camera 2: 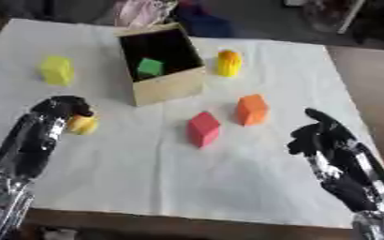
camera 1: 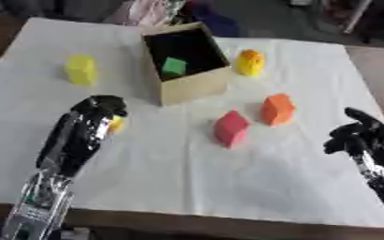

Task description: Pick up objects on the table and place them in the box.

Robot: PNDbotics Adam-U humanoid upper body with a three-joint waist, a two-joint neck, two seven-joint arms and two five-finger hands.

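White cloth covers the table [camera 1: 187, 183], where the open box [camera 1: 187, 84] already holds a green block [camera 1: 174, 66]; the left hand [camera 1: 97, 115] curls over a small yellow piece [camera 1: 116, 123], without grasping it. Right eye view: the right hand [camera 2: 322, 136] idles, fingers relaxed, well apart from the red block [camera 2: 203, 129] and orange block [camera 2: 251, 109].

A white cloth [camera 1: 187, 173] covers the wooden table [camera 1: 228, 222].

A white sheet [camera 1: 187, 168] is covering a wooden table [camera 1: 228, 225] and coloured toy blocks [camera 1: 231, 128] are lying round an open box [camera 1: 187, 84], while cluttered fabric and gear are crowding the far edge, suggesting a lab test bench.
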